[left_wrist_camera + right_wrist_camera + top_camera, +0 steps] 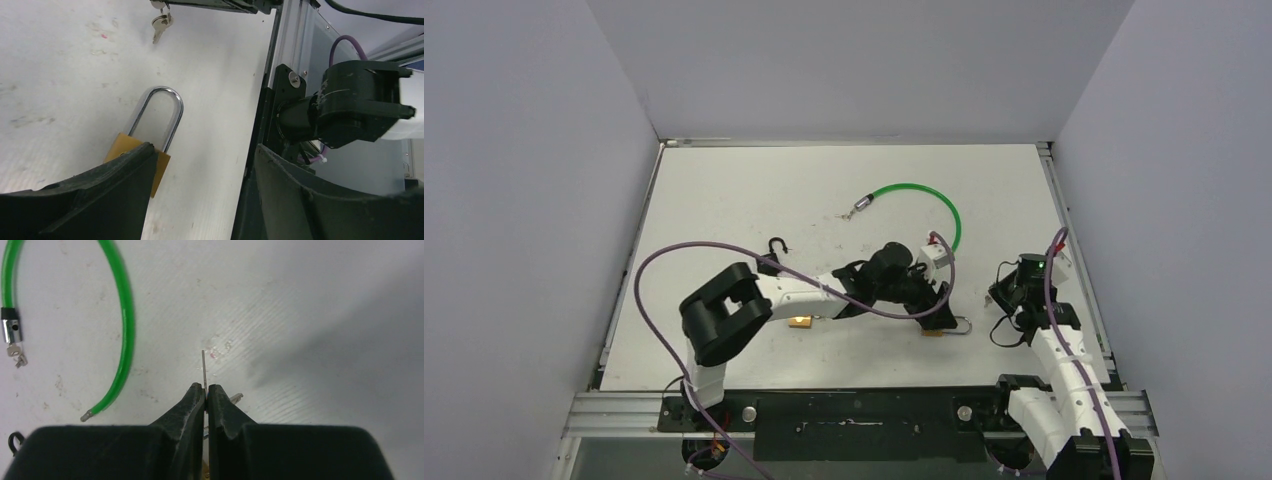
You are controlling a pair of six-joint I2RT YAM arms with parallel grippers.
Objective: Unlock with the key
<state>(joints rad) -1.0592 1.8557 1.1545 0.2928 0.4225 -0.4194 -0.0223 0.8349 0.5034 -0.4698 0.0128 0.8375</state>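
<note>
Right wrist view: thin silver metal key (204, 367) seen edge-on, clamped in right gripper (206, 388), blade poking out past fingertips over white bench (310, 315). Toward the bench's near edge, brass padlock with chrome shackle (122, 145) lying flat, partly hidden by one finger of left gripper (202, 150), fingers spread apart. Farther off, curved green cable (125, 325).

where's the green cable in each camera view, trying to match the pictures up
Top external: green cable arcs across the upper middle, right of centre.
Left wrist: not in it.
Right wrist: green cable curves down the upper left.
Shared landmark: the cable's metal lock end, in the top and right wrist views.
</note>
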